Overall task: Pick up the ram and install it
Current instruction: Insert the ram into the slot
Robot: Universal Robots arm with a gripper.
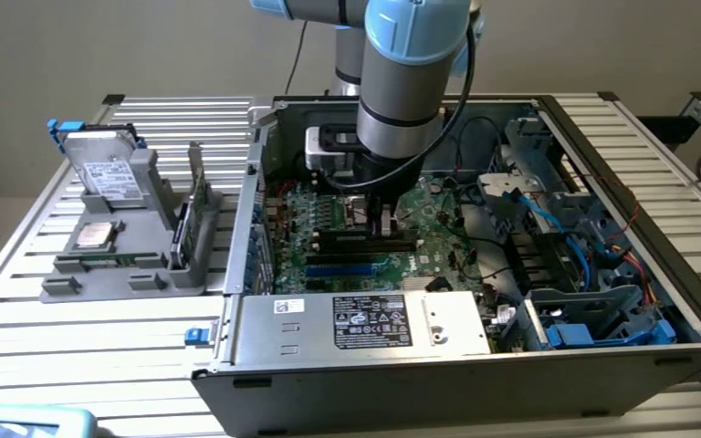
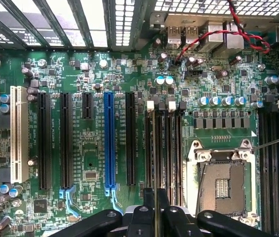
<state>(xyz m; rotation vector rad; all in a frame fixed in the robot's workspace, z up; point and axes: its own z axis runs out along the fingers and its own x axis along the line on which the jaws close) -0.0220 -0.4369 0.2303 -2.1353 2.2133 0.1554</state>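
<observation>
- Exterior view: blue-and-grey robot arm (image 1: pixel 405 82) reaching down into open grey metal computer case (image 1: pixel 448 401) on slatted aluminium table (image 1: pixel 95 365).
- Black gripper (image 1: pixel 382 224) low over green motherboard (image 1: pixel 326 255), near the middle of the case; too dark underneath to tell how the jaws stand.
- At the exterior view's left, right beside the case: grey plastic fixture (image 1: pixel 83 287) carrying boxy grey metal drive with white label (image 1: pixel 109 173).
- Wrist view: gripper (image 2: pixel 155 210) close above motherboard (image 2: pixel 90 163), black fingers (image 2: pixel 148 217) nearly together and clamped on the ram (image 2: pixel 155 148), a long thin circuit-board stick seen edge-on as a narrow line.
- Ram lined up along black memory slots with white end clips (image 2: pixel 174 148), between long blue expansion slot (image 2: pixel 109 143) and square metal processor socket (image 2: pixel 221 182); seated or just above the slot, cannot tell.
</observation>
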